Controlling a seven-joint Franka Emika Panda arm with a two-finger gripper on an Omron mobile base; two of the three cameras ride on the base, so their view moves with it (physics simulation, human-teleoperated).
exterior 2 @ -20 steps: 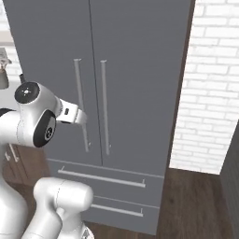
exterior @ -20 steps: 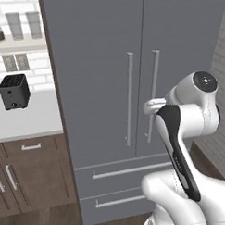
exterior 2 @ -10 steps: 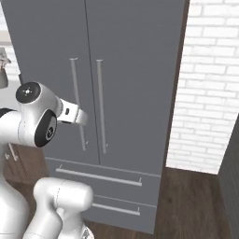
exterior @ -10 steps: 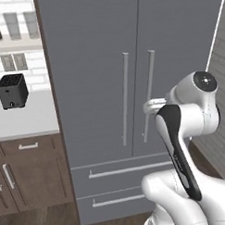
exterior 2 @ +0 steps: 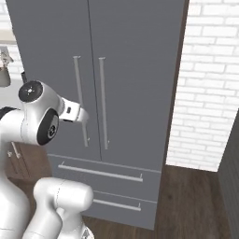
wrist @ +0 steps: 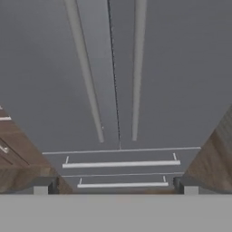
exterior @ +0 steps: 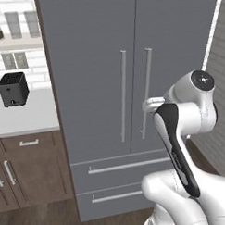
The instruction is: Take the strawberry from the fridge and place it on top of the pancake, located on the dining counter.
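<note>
The tall grey fridge (exterior: 130, 62) stands right in front of me with both doors shut, so the strawberry is hidden. Its two slim silver handles (exterior: 124, 95) run side by side down the middle, above two lower drawers (exterior 2: 100, 172). In the hand view the fridge (wrist: 113, 68) is seen from above, and my gripper (wrist: 115, 188) is open, its dark fingertips (wrist: 41, 189) far apart with nothing between them. My folded white arm (exterior: 186, 115) hangs a little short of the doors. The pancake and the dining counter are out of view.
To the left of the fridge, a black toaster (exterior: 13, 89) sits on a white worktop over brown wooden cabinets (exterior: 29, 169). A shelf with jars (exterior: 13, 26) hangs above. A white brick wall (exterior 2: 205, 93) closes off the right side, above a dark wood floor (exterior 2: 196, 196).
The whole picture has shifted a little sideways, so the base has moved in front of the fridge. The arm keeps its pose, the doors stay shut and the gripper stays open.
</note>
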